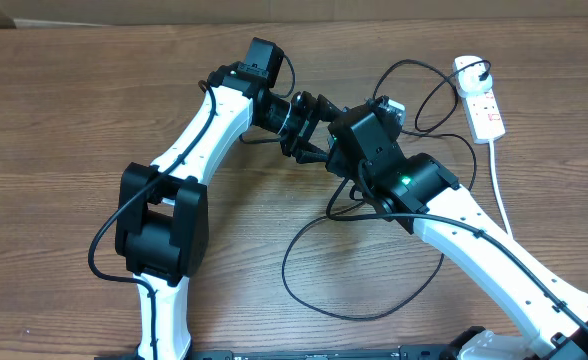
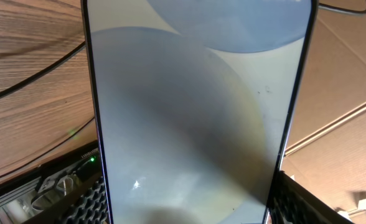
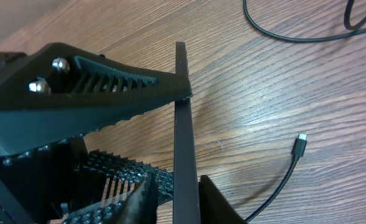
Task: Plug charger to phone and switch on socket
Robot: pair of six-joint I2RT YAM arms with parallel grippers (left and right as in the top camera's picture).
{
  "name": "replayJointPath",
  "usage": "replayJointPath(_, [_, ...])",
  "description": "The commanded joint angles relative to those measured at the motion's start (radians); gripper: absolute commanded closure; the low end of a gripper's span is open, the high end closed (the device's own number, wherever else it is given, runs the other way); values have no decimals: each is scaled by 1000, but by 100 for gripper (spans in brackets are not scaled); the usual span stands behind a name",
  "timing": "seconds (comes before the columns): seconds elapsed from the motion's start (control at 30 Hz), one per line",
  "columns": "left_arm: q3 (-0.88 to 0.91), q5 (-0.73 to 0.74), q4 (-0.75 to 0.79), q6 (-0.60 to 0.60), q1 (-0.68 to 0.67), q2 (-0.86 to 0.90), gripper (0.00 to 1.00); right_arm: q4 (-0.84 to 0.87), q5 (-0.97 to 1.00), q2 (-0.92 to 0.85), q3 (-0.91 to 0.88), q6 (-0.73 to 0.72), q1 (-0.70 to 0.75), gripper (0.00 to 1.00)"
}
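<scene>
The left gripper (image 1: 319, 128) clamps the phone (image 2: 195, 124) across its width near the upper centre of the overhead view. The right gripper (image 3: 192, 134) is narrow, its fingers (image 3: 108, 81) closing on the phone's two faces. The charger (image 1: 354, 300) loops on the table (image 1: 54, 120), its connector tip (image 3: 302, 138) lying loose. The socket (image 1: 482, 100) sits at upper right.

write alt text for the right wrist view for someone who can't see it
The phone, seen edge-on as a thin dark upright slab, stands mid-frame with the tip of a black ribbed finger touching its left side. To the right, the charger lies with its small connector tip on the wooden table, apart from the phone and not plugged in.
</scene>
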State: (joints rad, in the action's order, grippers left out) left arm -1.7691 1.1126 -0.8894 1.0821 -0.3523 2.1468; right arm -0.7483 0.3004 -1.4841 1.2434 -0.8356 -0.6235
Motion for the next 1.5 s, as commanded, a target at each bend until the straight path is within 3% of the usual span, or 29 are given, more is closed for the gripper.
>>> replayJointPath(0.0, [-14,25,5,11,-8,-52,41,7,21,-1,26,2,-6,85])
replayJointPath(0.27, [-14,26,5,18,-8,-52,40,6,21,-2,26,2,-6,96])
replayJointPath(0.5, [-14,12,16,2,-8,-52,33,6,21,-2,26,2,-6,96])
replayJointPath(0.6, [-14,-21,43,-44,-8,-52,23,6,21,-1,26,-6,-6,96])
replayJointPath(0.93, [-14,-181,83,-228,44,-65,15,-5,-36,63,73,-55,59,96])
replayJointPath(1.07, [-14,-182,83,-295,112,-121,15,-3,-126,97,77,-56,113,96])
replayJointPath(1.2, [-14,-183,54,-506,172,-229,15,6,-252,121,77,-109,189,96])
replayJointPath(1.37, [-14,-255,-41,-715,210,-430,20,150,-580,127,77,-151,291,96])
replayJointPath(1.47, [-14,-362,-82,-723,207,-538,20,253,-758,127,77,-233,335,96])
